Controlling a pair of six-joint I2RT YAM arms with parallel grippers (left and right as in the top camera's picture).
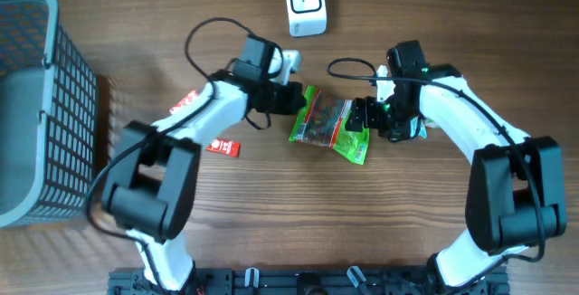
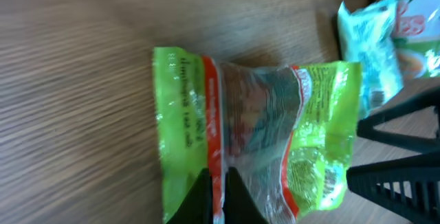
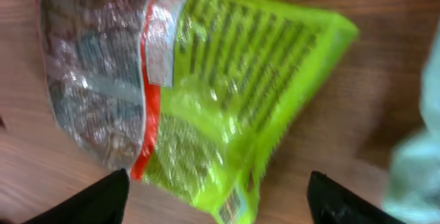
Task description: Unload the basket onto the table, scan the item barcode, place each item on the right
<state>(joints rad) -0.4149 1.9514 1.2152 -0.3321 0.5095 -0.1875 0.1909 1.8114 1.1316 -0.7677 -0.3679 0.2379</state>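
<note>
table (image 1: pixel 434 23): wooden | basket (image 1: pixel 36 105): grey, stood at left edge | snack bag (image 1: pixel 330 125): green, was mid-table between both grippers, nearer than scanner | scanner (image 1: pixel 305 4): white, far centre | left gripper (image 1: pixel 294 99): shut and empty, just above bag's left edge | right gripper (image 1: pixel 366 118): jaws apart at bag's right end | red packet (image 1: pixel 223 147): small, left of bag

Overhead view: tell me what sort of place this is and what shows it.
Probably a mock shop checkout set up on a wooden table: a white barcode scanner stands at the far edge, a grey mesh basket sits at the left, and a green snack packet lies in the middle.
</note>
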